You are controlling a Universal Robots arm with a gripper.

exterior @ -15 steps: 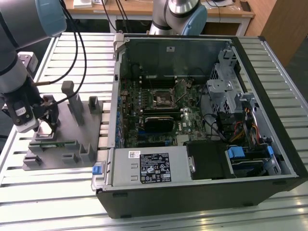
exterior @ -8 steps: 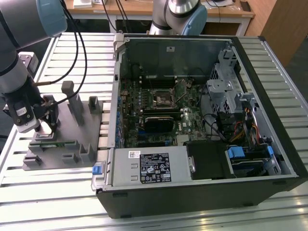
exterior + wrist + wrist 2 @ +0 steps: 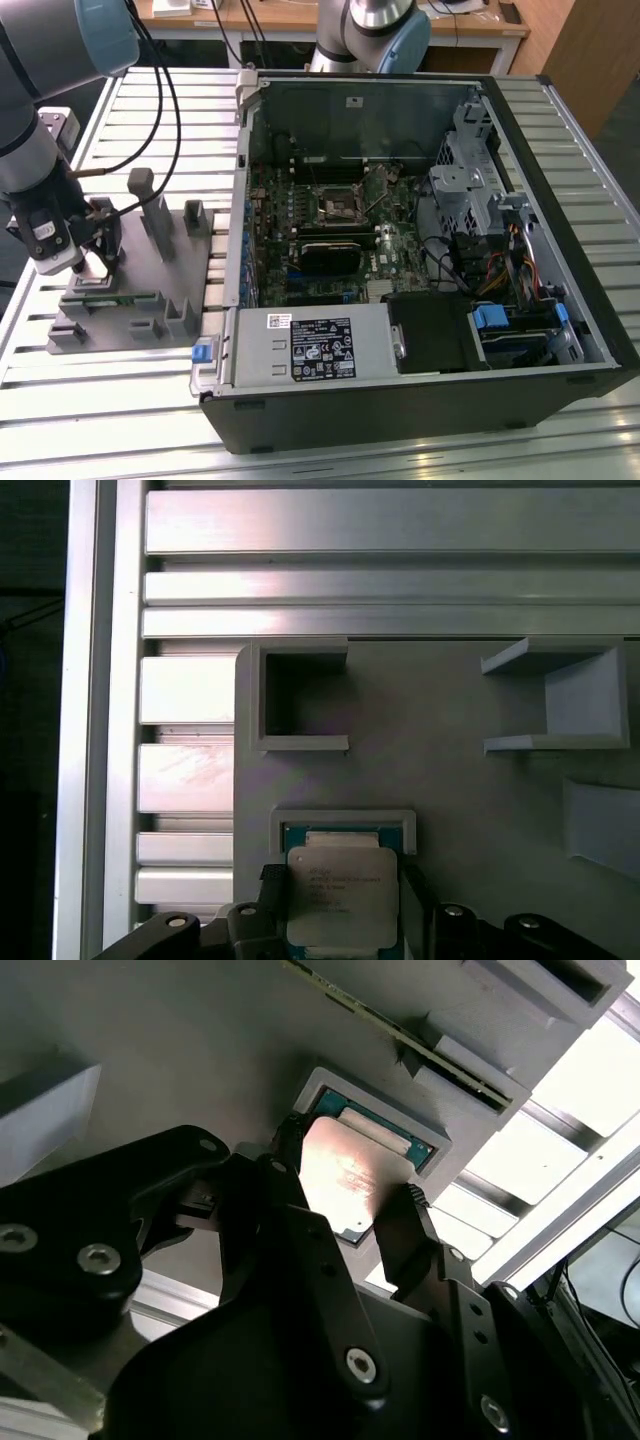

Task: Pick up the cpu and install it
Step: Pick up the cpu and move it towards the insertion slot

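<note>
your gripper (image 3: 350, 1172) sits straight over cpu (image 3: 340, 890), jaws narrow, pinching its two opposite edges; cpu flat, square, no long axis, at pocket of fixture (image 3: 450, 780)

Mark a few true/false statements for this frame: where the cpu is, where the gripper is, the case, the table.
1. The cpu sits in a square pocket of the grey fixture. True.
2. The gripper is inside the computer case. False: it is at the cpu on the fixture, to the exterior view's left of the case.
3. The case is open, with the motherboard exposed. True.
4. The fixture rests on a wooden tabletop. False: it rests on a slatted metal table.
</note>
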